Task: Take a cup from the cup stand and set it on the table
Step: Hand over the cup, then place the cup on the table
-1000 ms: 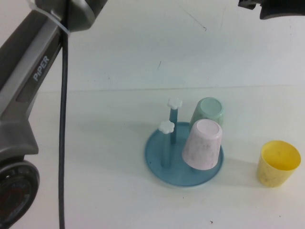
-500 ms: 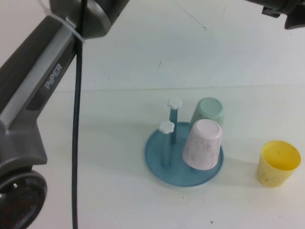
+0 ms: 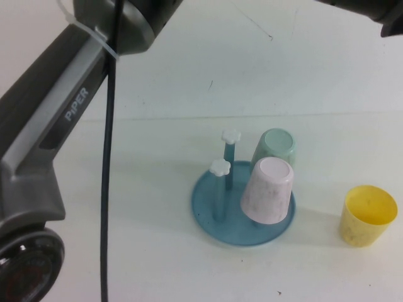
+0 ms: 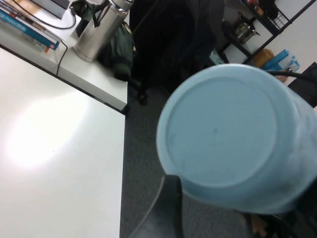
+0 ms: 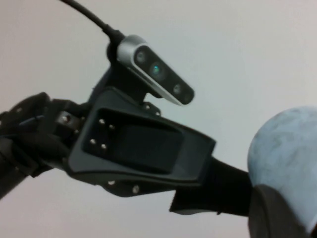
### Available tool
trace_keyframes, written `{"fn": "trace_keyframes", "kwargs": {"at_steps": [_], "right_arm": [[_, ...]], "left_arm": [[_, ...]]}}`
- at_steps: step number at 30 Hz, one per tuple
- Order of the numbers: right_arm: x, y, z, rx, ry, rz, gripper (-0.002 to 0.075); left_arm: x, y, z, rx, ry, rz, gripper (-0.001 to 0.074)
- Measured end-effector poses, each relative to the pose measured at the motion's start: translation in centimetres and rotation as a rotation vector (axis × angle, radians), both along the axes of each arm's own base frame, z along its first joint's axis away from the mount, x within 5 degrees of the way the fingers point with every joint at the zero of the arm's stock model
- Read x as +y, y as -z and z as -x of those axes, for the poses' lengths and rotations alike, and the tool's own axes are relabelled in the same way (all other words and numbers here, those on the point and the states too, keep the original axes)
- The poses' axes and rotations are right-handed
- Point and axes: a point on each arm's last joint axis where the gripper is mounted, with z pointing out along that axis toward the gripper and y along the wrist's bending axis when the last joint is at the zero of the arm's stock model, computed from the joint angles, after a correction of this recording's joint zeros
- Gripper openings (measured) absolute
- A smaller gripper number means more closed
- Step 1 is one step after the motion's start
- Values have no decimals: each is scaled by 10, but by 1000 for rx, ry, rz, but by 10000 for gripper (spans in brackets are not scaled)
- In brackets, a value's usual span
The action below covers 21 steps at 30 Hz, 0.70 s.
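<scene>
The light blue cup (image 4: 218,129) fills the left wrist view, its flat bottom toward the camera, held in the air. My left gripper (image 4: 237,213) is open and is above the top edge of the high view. The cup also shows at the edge of the right wrist view (image 5: 290,148), with my right gripper (image 5: 277,218) right against it and my left gripper's body (image 5: 143,144) beside it. The cup stand (image 3: 208,207) sits on the white table (image 3: 126,220) with two bare pegs (image 3: 232,136).
An upturned pink cup (image 3: 269,192) and a pale green cup (image 3: 275,148) sit on the stand. A yellow cup (image 3: 367,215) stands upright on the table to its right. My left arm (image 3: 63,113) crosses the left side; its far end (image 3: 371,9) shows at the top right.
My left arm has swung rightward across the high view. The left arm's visible part at the top right has shifted. The stand and its cups have not moved.
</scene>
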Motion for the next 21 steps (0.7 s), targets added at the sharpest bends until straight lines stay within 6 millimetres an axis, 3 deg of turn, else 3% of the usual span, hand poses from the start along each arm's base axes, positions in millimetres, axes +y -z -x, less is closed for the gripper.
{"fn": "trace_keyframes", "kwargs": {"at_steps": [3,5,10,12,17,21], "right_arm": [[-1,0,0,-19,21,38,20],[1,1,0,-25,10,70,20],[8,11,-3,44,-63,225,20],[13,14,-8,115,-123,306,20],[20,17,-24,375,-322,549,19],[16,17,-47,521,-392,711,19]], "left_arm": [[6,-4,0,-17,-13,-3,660],[12,-6,-3,-45,-50,-31,591],[39,-9,-13,-184,-294,-245,162],[50,-13,-14,-238,-381,-314,69],[76,-25,-3,-327,-511,-415,9],[93,-16,15,-303,-509,-496,4]]}}
